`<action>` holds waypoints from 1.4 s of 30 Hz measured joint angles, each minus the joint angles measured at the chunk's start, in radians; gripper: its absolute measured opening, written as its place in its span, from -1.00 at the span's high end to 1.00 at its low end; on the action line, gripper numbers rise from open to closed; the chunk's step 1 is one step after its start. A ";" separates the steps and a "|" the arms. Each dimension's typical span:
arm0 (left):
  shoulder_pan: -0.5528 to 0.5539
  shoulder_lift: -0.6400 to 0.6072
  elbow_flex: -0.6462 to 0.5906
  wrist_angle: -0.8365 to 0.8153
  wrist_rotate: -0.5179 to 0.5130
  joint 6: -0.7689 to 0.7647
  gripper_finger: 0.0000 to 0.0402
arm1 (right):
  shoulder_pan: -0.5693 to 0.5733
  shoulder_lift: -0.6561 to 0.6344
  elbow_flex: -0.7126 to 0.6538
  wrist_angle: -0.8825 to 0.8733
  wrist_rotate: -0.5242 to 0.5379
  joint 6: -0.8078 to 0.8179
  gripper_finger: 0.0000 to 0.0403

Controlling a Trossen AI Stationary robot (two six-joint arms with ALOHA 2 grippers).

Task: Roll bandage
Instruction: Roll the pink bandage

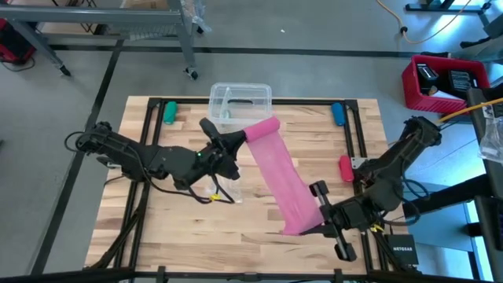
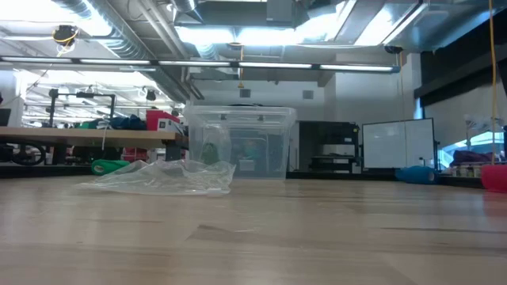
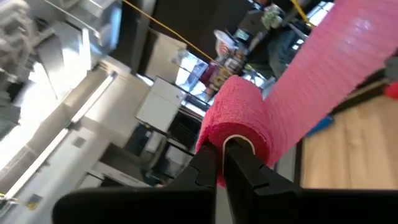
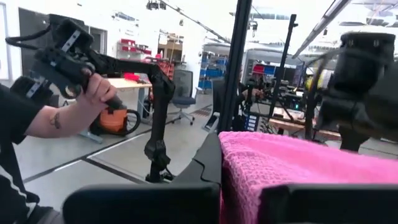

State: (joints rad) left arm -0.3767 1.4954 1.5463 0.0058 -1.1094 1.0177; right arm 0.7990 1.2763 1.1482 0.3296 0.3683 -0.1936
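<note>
Pink bandage (image 1: pixel 277 177) hung taut above the worktop (image 1: pixel 181 236), left gripper (image 1: pixel 236 141) clamped on its rolled end, right gripper (image 1: pixel 321 214) pinching the free end; mid-roll, we judged more winding next.

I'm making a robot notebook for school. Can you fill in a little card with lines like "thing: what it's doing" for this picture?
bandage: long soft pink fabric strip, rolled at one end, stretched between both arms above the wooden table
left gripper: fingers shut on the rolled end, near the clear plastic box
right gripper: fingers shut on the loose end
wrapper: crumpled clear plastic, lying on the table
person: a hand holding a control handle, beyond the table
</note>
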 joint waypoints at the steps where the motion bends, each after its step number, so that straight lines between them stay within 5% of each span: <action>1: 0.000 0.001 -0.004 -0.026 -0.001 -0.028 0.99 | 0.000 0.010 0.032 -0.031 0.000 -0.001 1.00; 13: -0.051 0.001 -0.164 -0.079 0.050 -0.168 1.00 | -0.001 0.065 0.289 -0.127 0.086 -0.106 1.00; 19: -0.078 0.002 -0.236 -0.083 0.171 -0.243 1.00 | -0.014 0.066 0.365 -0.127 0.106 -0.167 1.00; 31: -0.108 0.117 -0.265 -0.033 0.313 -0.336 1.00 | -0.205 0.065 0.397 -0.175 0.184 -0.150 0.96; 42: -0.230 0.154 -0.266 0.073 0.339 -0.348 1.00 | -0.426 0.048 0.399 -0.428 0.179 -0.072 0.98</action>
State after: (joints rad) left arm -0.6067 1.6493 1.2804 0.0793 -0.7700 0.6699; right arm 0.3728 1.3247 1.5471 -0.0981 0.5471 -0.2655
